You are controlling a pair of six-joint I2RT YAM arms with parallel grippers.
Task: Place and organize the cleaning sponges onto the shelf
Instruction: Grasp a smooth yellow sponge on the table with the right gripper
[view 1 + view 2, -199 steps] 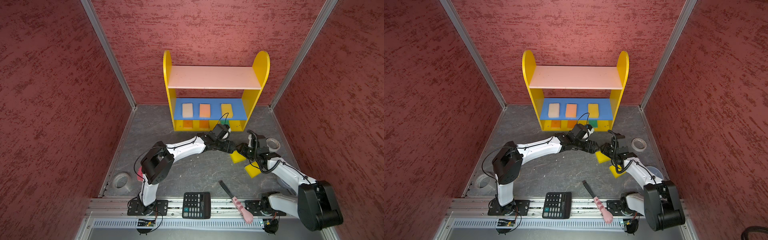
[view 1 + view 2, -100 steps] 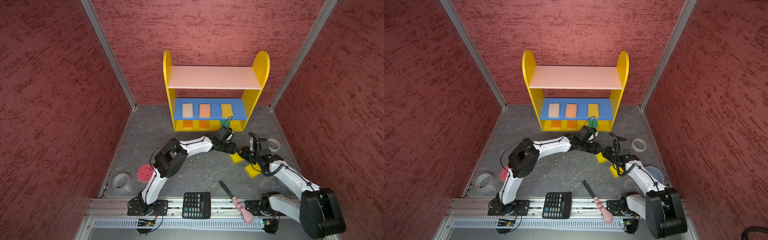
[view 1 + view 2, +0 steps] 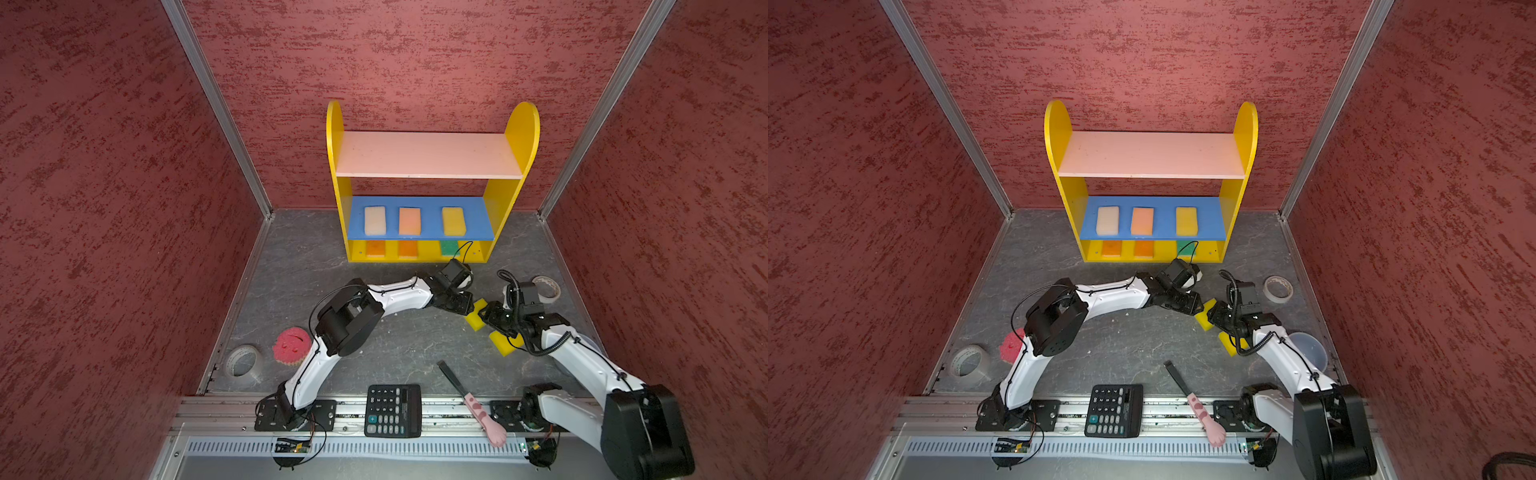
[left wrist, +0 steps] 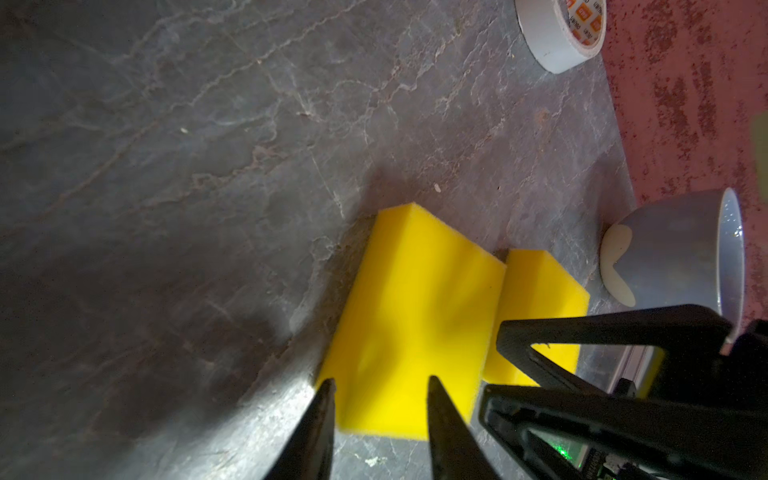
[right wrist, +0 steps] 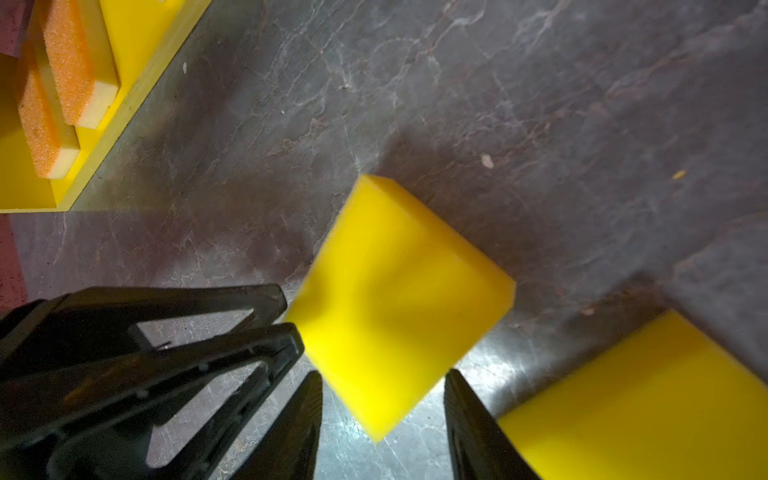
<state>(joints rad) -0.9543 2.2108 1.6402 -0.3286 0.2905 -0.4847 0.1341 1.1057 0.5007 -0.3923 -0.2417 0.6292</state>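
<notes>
- Left wrist view: the left jaws stand at a narrow gap, fingertips (image 4: 328, 415) low over one end of a yellow sponge (image 4: 415, 299). Foam shows between the tips, one at the sponge's edge and the other in front of its top face. The foam is blurred, so I cannot tell whether they pinch it.
- Right wrist view: the right jaws stand moderately apart, fingertips (image 5: 307, 411) on either side of a corner of that same yellow sponge (image 5: 399, 299). The left arm's black fingers meet its opposite edge.
- A second yellow sponge (image 3: 503, 345) lies flat on the surface just beside the first, partly under the right arm in both top views.
- The shelf (image 3: 524, 133) stands against the back wall. Its blue middle board carries a cream sponge (image 3: 375, 220), a peach sponge (image 3: 409, 220) and a deeper yellow sponge (image 3: 453, 220) in a row. The bottom board holds two orange sponges (image 3: 375, 248) and a green sponge (image 3: 449, 248).
- A round pink sponge (image 3: 291, 345) lies on the surface at the left, near a tape roll (image 3: 243, 363) and well apart from the shelf.
- The surface (image 3: 415, 345) is grey and stone-patterned. A calculator (image 3: 392, 409) and a pink-handled brush (image 3: 486, 419) lie at its front edge, and another tape roll (image 3: 546, 286) and a grey cup (image 4: 681, 257) sit at the right.
- Red textured walls enclose it on three sides.
</notes>
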